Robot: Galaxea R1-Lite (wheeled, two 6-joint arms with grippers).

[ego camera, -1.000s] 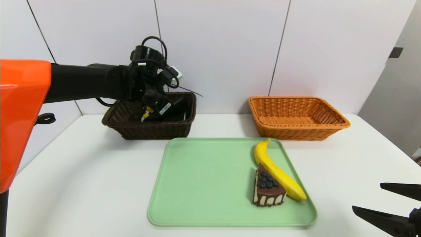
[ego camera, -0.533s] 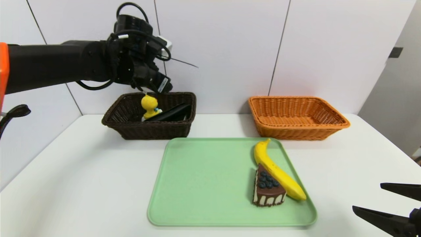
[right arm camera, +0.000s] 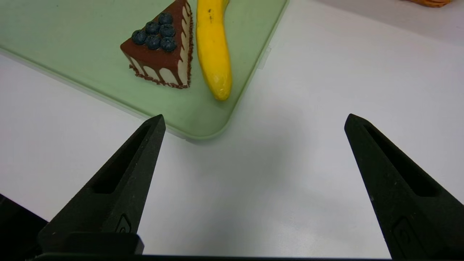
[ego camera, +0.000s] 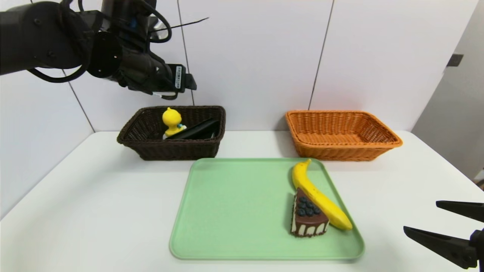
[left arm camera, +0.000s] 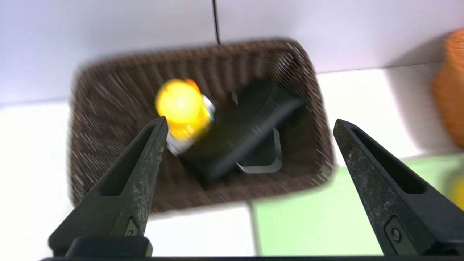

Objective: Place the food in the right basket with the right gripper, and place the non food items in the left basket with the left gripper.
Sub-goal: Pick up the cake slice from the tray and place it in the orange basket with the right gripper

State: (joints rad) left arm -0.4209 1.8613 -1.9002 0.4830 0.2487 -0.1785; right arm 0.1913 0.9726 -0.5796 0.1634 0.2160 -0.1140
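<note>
Hovering empty: left gripper [left arm camera: 250,123] above left basket [ego camera: 151,147].

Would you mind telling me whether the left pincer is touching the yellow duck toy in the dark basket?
Apart. In the head view the left pincer hangs above the dark basket, with bare wall between it and the duck toy inside.

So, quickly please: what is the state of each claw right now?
Left claw: open, holding nothing, above the dark brown basket.
Right claw: open, holding nothing, over the table.
</note>
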